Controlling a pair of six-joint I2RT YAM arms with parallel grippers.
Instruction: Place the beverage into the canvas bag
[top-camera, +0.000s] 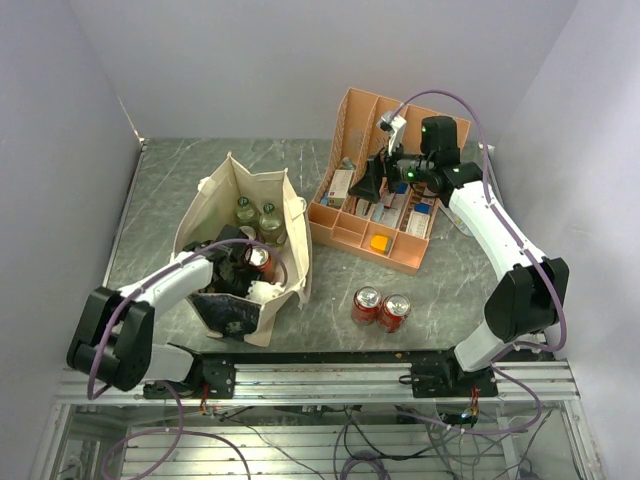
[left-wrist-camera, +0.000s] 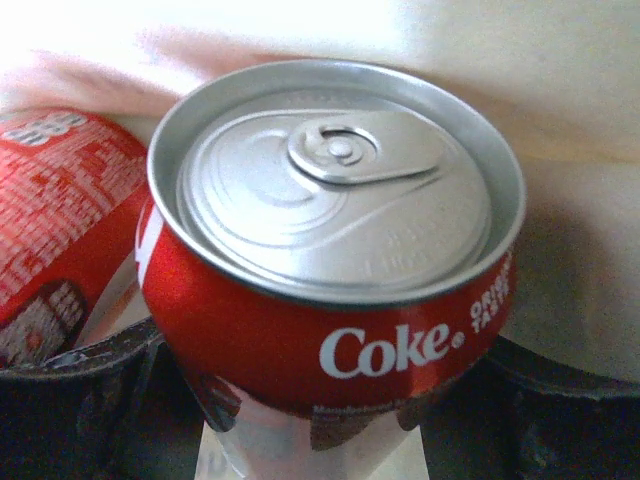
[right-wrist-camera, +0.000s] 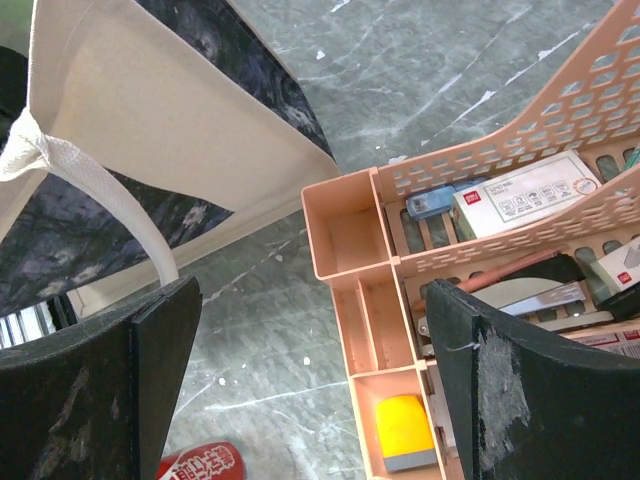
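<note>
Top external view: the left gripper (top-camera: 243, 265) is down inside the bag (top-camera: 210, 205), its fingers on either side of a Coke can (top-camera: 259, 259) beside two bottles (top-camera: 270, 222). I cannot tell whether they pinch it. Right of the bag, two more cans (top-camera: 367, 303) stand on the table (top-camera: 450, 270). The right gripper (top-camera: 370, 182) hangs over the organizer (top-camera: 352, 112), fingers wide apart and empty.

In the left wrist view, the can (left-wrist-camera: 330, 330) at centre bears "Coke" in white script on its red front. Small white letters at its right side read "TASTE", with a cut-off "ORIG" beside them. The second can (left-wrist-camera: 60, 220), at the left edge, carries white print too blurred to read. In the right wrist view, print on the box (right-wrist-camera: 520, 195) at upper right is too small to read.
</note>
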